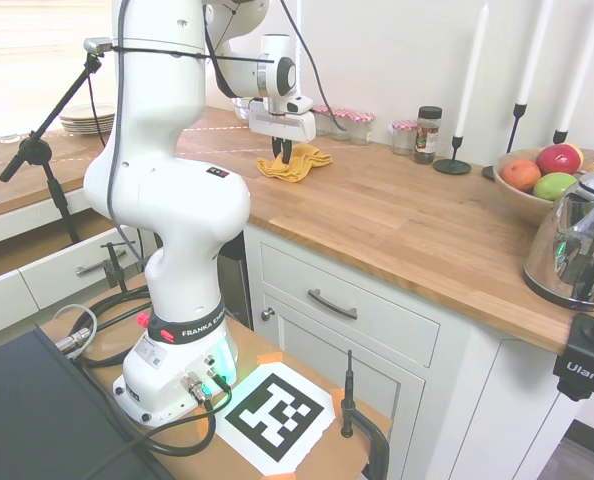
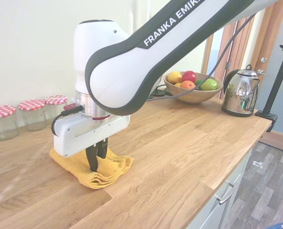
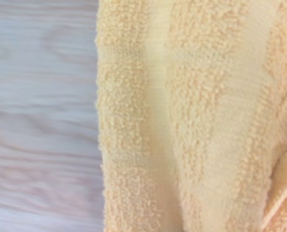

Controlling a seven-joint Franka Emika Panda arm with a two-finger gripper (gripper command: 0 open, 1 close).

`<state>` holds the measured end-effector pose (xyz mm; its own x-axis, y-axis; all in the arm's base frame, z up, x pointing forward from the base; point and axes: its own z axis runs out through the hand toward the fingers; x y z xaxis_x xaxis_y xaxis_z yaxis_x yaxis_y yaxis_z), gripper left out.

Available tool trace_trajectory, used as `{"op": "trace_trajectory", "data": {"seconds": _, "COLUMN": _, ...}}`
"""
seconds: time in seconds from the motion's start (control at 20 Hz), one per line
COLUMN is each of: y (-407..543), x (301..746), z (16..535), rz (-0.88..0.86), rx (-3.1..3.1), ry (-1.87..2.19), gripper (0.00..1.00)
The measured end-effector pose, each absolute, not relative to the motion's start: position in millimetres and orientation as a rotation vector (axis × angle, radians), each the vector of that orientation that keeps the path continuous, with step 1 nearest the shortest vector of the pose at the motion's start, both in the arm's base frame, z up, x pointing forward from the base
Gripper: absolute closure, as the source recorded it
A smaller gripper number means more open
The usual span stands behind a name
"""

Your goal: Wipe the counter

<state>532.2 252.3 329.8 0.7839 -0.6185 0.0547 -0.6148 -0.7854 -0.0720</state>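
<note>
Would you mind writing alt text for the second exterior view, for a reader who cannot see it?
A white robot arm's gripper pinches a folded yellow cloth against a wooden counter. Glass jars with red-checked lids line the wall behind; a fruit bowl and a steel kettle stand farther along.

The wooden bench (image 1: pixel 407 225) carries a yellow cloth (image 1: pixel 294 162) lying crumpled on its planks. Along the wall stand jars (image 2: pixel 33 113) with red checked lids and a dark spice bottle (image 1: pixel 428 134). Further along sit candlesticks (image 1: pixel 454 160), a fruit bowl (image 1: pixel 525 195) and a shiny kettle (image 1: pixel 579 245). Stacked plates (image 1: pixel 85 120) rest at the far end.
</note>
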Motion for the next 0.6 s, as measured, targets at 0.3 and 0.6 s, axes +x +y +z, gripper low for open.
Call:
{"op": "trace_trajectory", "data": {"seconds": 0.3, "y": 270.4, "x": 535.8, "z": 330.1, "rz": -0.120, "rx": -2.927, "ry": 1.003, "gripper": 0.00}}
{"op": "trace_trajectory", "data": {"seconds": 0.6, "y": 275.6, "x": 535.2, "z": 330.2, "rz": -0.119, "rx": -2.937, "ry": 1.005, "gripper": 0.00}}
